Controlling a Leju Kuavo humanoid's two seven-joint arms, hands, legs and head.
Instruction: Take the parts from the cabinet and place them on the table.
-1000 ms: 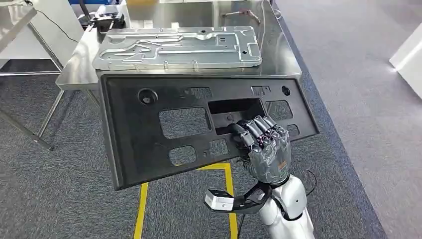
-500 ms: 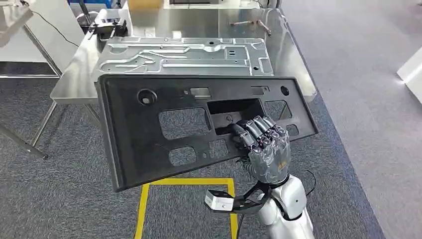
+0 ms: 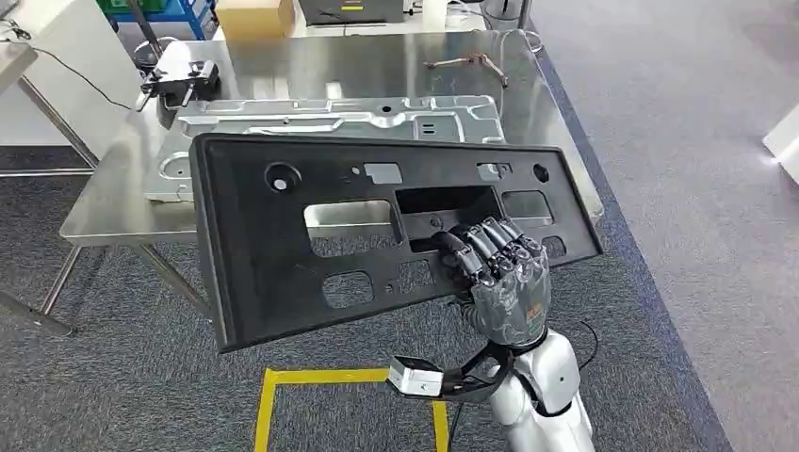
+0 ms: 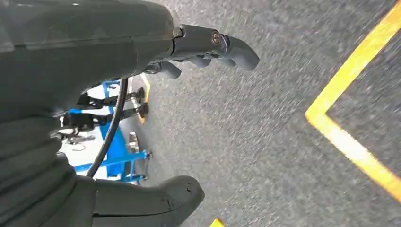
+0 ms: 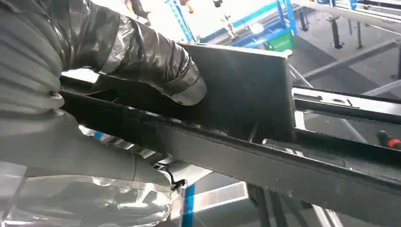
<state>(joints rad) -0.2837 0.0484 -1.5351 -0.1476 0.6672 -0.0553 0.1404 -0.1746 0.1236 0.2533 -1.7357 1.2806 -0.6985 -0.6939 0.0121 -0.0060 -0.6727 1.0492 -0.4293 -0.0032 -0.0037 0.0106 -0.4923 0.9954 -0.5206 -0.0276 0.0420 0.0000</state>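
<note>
Centre frame, the right hand (image 3: 499,273) grips the black panel (image 3: 377,235) through its cutout, fingers curled over the edge. Left hand (image 4: 142,118) hangs with fingers apart. Best to level the panel over the table (image 3: 377,66) before lowering beside the metal plate (image 3: 330,118).

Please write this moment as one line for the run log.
phase: carry | right hand: grips black panel at cutout | left hand: holds nothing, over floor | panel: above table edge, not yet down | metal plate: on table
</note>
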